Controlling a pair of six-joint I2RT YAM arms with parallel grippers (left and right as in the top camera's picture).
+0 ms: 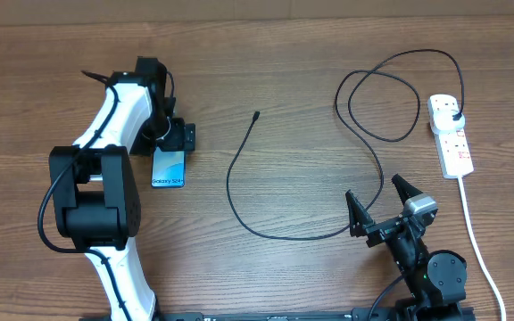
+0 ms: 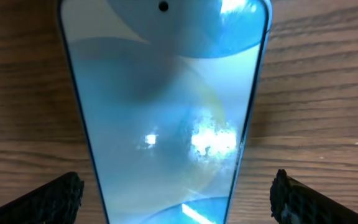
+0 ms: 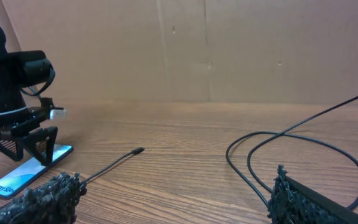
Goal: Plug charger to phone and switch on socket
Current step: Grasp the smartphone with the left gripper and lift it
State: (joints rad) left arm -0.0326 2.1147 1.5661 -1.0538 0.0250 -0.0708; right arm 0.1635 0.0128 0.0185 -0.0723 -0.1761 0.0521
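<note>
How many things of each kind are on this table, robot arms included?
Phone: 1
Black charger cable: 1
White power strip: 1
Robot arms: 2 (left arm, right arm)
Total: 5

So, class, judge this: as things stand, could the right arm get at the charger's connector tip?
Probably yes. The connector tip lies alone on the table, the right gripper is open, and nothing stands between them; the left gripper is off over the phone.
</note>
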